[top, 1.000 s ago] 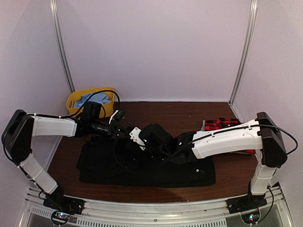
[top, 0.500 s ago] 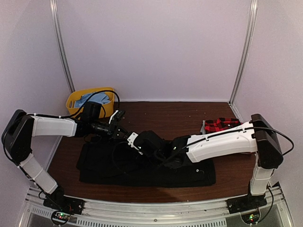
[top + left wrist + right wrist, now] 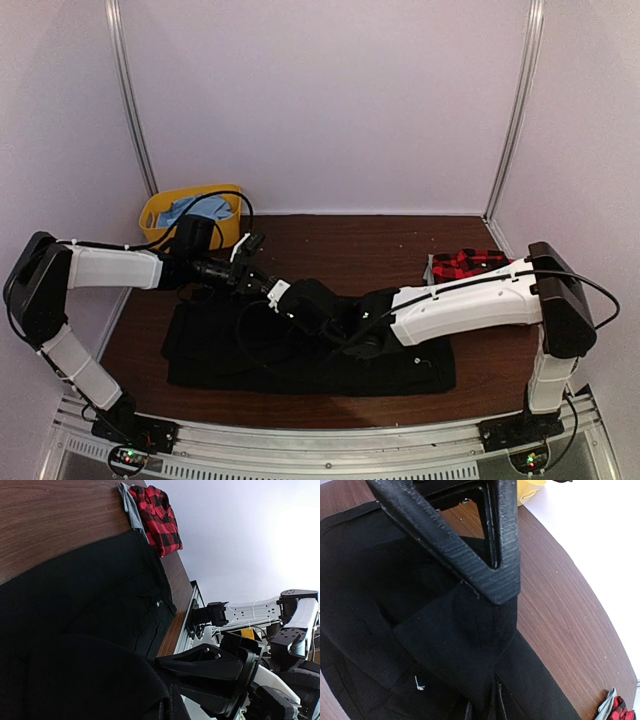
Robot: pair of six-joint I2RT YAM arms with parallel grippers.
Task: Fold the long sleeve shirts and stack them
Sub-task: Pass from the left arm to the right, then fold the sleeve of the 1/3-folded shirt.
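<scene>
While the plaid shirt [image 3: 465, 264] sits folded at right, left gripper [image 3: 255, 270] and right gripper [image 3: 482, 705] pinch the half-spread black shirt [image 3: 330, 375].

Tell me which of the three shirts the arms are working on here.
The black shirt, spread across the near middle with both arms reaching onto it. The plaid shirt lies apart at the far right, untouched.

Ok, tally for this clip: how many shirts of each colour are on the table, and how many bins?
black shirt: 1
plaid shirt: 1
grey shirt: 1
yellow bin: 1
Total: 4
</scene>
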